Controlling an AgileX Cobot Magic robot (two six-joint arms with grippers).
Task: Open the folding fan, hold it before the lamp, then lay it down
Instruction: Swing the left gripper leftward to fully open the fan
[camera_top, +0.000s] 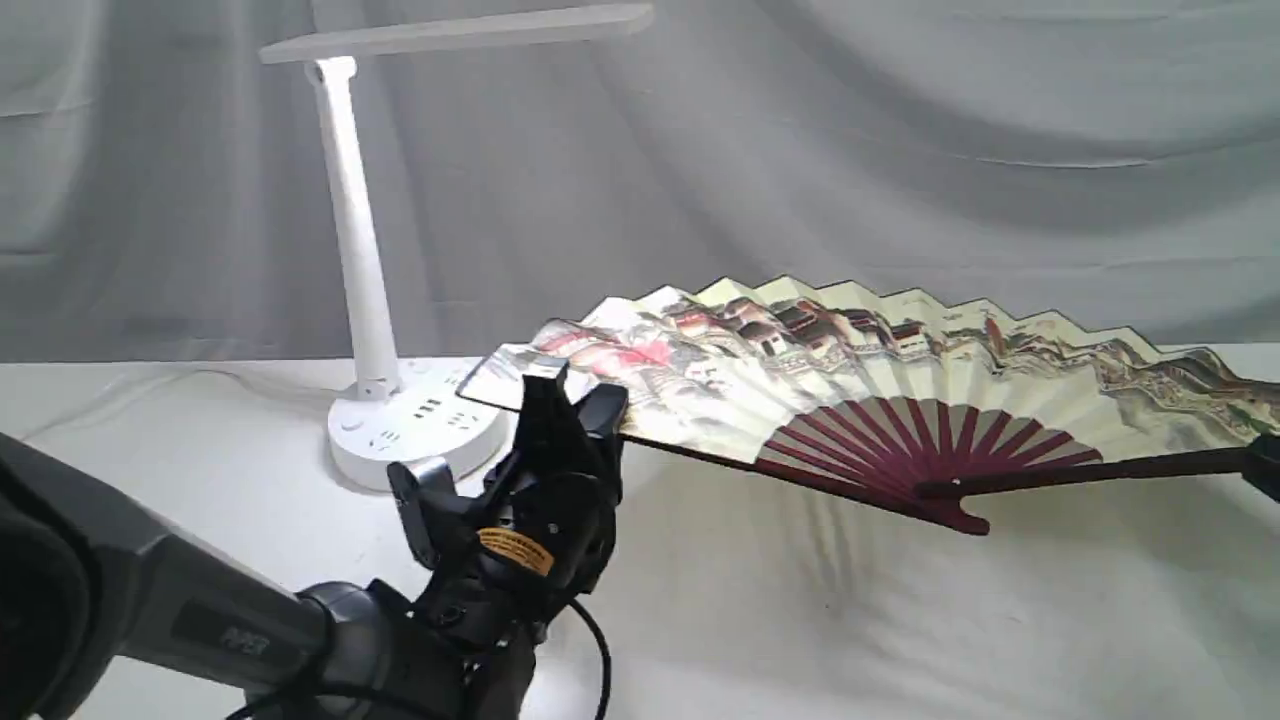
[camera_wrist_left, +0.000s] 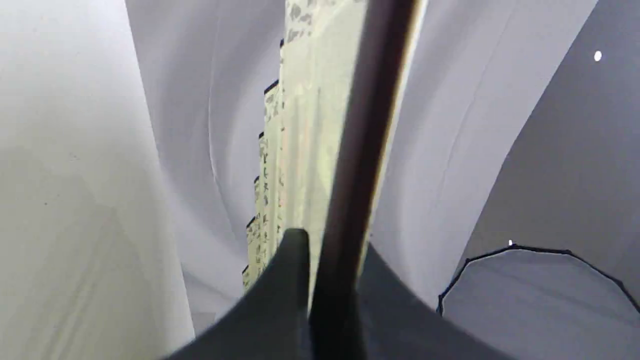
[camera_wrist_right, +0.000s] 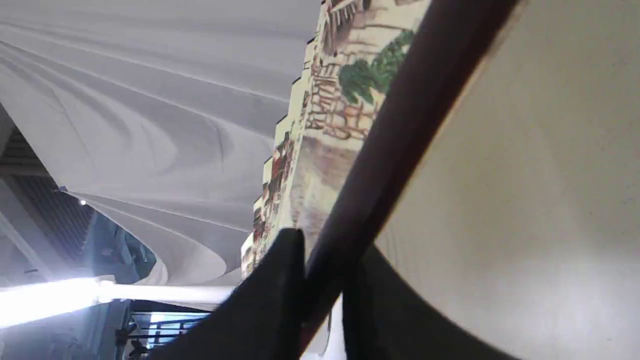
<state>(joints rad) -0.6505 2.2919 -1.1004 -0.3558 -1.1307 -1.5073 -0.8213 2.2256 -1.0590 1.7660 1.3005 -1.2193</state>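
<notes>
The folding fan (camera_top: 900, 385) is spread wide open, its painted cream leaf and maroon ribs facing the exterior camera, and it is held in the air just above the table. My left gripper (camera_top: 568, 395) is shut on the fan's left guard, right in front of the base of the lamp (camera_top: 352, 240). The white lamp stands at the back left, its bar head above the fan's left end. My right gripper (camera_top: 1266, 466) holds the right guard at the frame's edge. In the wrist views the left gripper (camera_wrist_left: 330, 245) and the right gripper (camera_wrist_right: 325, 245) each clamp a dark guard.
A white cloth covers the table (camera_top: 850, 620), and a grey draped backdrop (camera_top: 900, 150) hangs behind it. My left arm (camera_top: 200, 610) and its cable cross the front left corner. The lamp's round base (camera_top: 400, 440) sits close behind the left gripper.
</notes>
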